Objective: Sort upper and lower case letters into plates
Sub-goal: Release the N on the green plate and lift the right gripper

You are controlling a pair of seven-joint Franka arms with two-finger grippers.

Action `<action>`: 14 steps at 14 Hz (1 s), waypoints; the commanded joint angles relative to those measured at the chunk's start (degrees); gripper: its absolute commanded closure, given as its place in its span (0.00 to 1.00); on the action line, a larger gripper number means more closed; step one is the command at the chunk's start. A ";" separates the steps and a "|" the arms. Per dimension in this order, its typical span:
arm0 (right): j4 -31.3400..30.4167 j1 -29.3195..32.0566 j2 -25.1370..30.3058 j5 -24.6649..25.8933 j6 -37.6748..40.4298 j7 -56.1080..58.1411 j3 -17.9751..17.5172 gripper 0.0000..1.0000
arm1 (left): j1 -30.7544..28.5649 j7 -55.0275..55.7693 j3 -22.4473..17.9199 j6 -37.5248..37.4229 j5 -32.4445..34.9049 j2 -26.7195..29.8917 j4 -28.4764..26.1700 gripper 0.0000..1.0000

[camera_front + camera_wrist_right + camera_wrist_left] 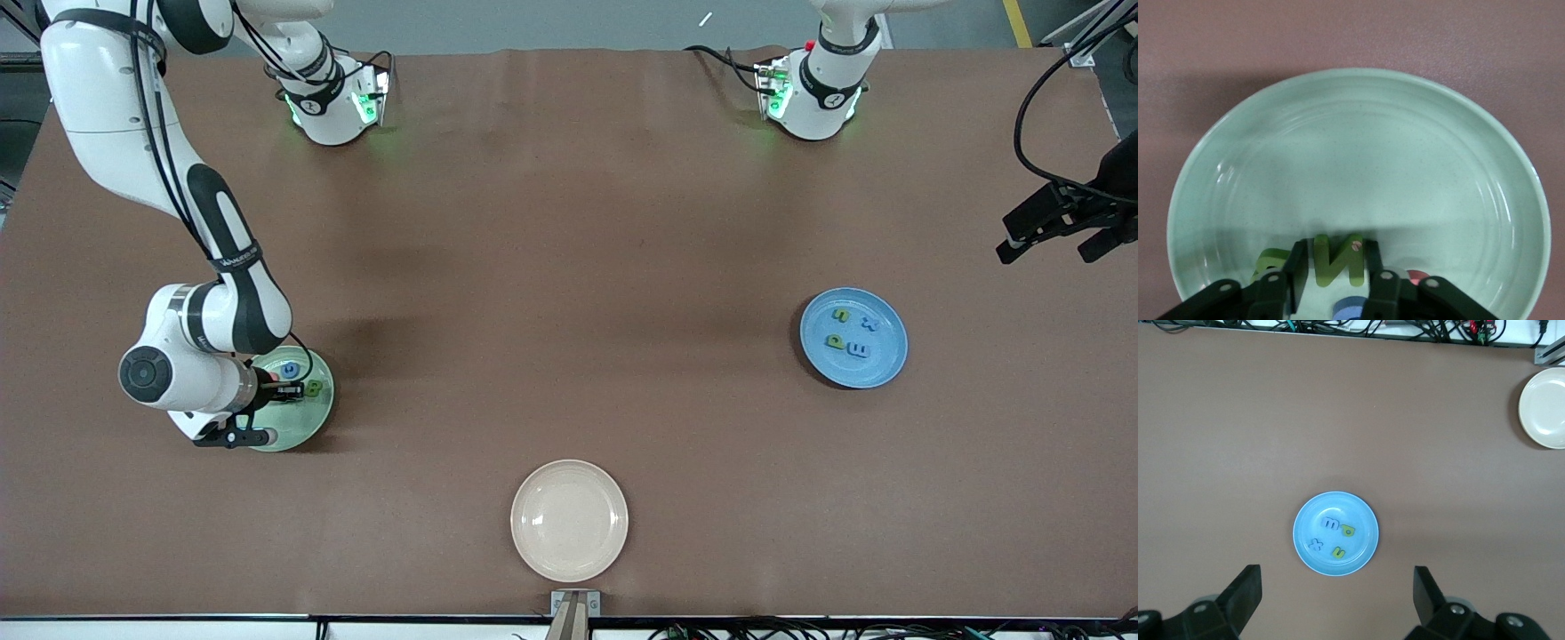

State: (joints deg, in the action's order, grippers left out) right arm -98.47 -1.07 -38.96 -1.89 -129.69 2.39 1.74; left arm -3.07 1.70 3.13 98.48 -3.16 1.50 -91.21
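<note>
My right gripper (283, 391) is low in the pale mint green plate (318, 420) at the right arm's end of the table. In the right wrist view its fingers (1297, 270) stand on both sides of a green letter N (1337, 259), opening around it just over the plate (1358, 153). A green letter (1268, 261), a blue one (1350, 308) and a red one (1417, 275) lie beside it. The sky blue plate (876, 369) holds several green and blue letters (859, 351). My left gripper (1053, 249) is open and empty, high over the left arm's end of the table. Its view (1336, 600) shows the blue plate (1335, 501).
A cream-beige plate (569, 520) sits empty near the table's front edge, in the middle; it also shows in the left wrist view (1546, 407). Cables hang over the table's end by the left gripper.
</note>
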 commanded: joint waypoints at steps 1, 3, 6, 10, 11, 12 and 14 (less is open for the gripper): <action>0.20 1.51 0.81 0.22 0.32 0.34 -0.87 0.00 | -0.63 -1.44 0.30 -2.67 1.05 -0.79 0.94 0.00; 0.38 1.34 1.77 0.74 1.01 0.51 -0.87 0.00 | -1.06 -1.26 0.30 -2.68 0.87 -1.23 1.20 0.00; 1.08 1.78 5.46 0.92 8.37 2.88 -0.78 0.00 | -0.72 -1.09 0.30 -2.68 0.96 -1.93 1.29 0.00; 1.08 2.48 16.34 3.81 20.24 2.89 -0.34 0.00 | -0.45 -0.56 0.39 -2.41 1.05 -2.64 1.64 0.00; 1.17 2.31 19.94 4.69 24.79 2.28 -0.34 0.00 | -0.45 -0.47 0.56 -2.41 1.05 -2.73 1.64 0.00; 1.17 2.31 23.28 4.70 27.88 2.18 -0.43 0.00 | -0.45 -0.47 0.74 -2.41 1.13 -2.64 1.64 0.00; 1.26 2.48 29.09 4.62 33.69 2.18 -0.43 0.00 | -0.45 -0.47 0.82 -2.41 1.05 -2.64 1.64 0.00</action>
State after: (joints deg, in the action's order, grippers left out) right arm -94.21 0.62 -16.60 1.61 -99.25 4.69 2.13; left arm -3.53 1.16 3.56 96.95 -3.13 -0.67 -91.03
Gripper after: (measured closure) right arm 0.000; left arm 0.000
